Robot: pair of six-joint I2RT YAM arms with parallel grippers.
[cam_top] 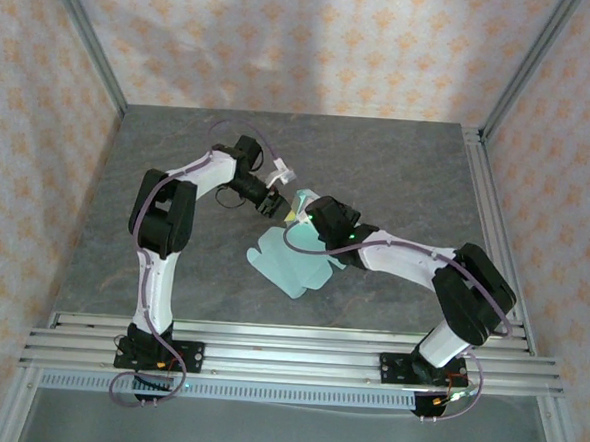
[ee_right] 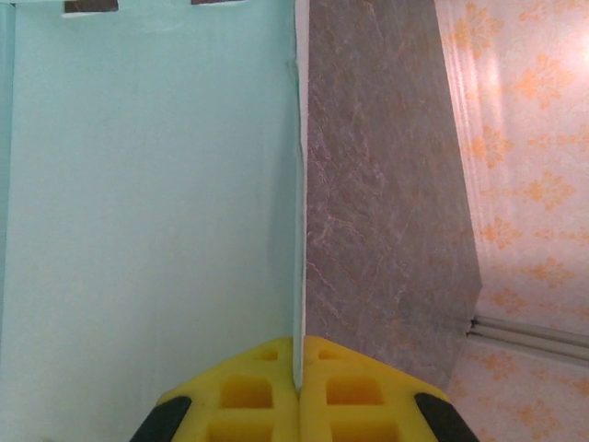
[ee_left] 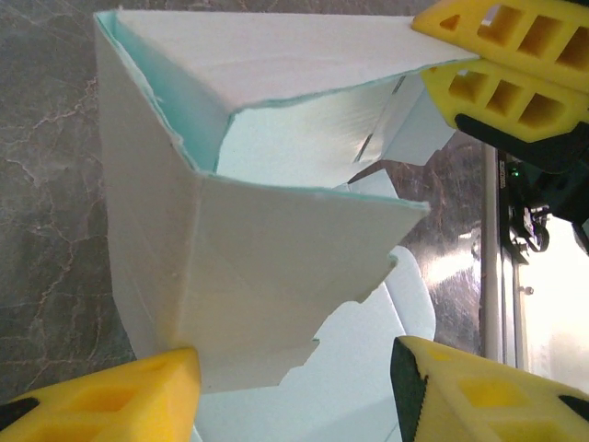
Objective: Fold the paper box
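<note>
Our right gripper (ee_right: pixel 297 391) pinches one raised wall of the paper box (ee_right: pixel 147 184). Beside that wall our left gripper (ee_left: pixel 293 391) gapes around another panel; we judge most folding remains.

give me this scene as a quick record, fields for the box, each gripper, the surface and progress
item: paper box, pale mint card, partly folded, one section raised, the rest flat
left arm: left gripper open, fingers either side of the raised panel, contact unclear
right arm: right gripper shut on the paper box, pinching a card edge
surface: table, grey stone-look top
progress: flaps not yet closed into a box
</note>
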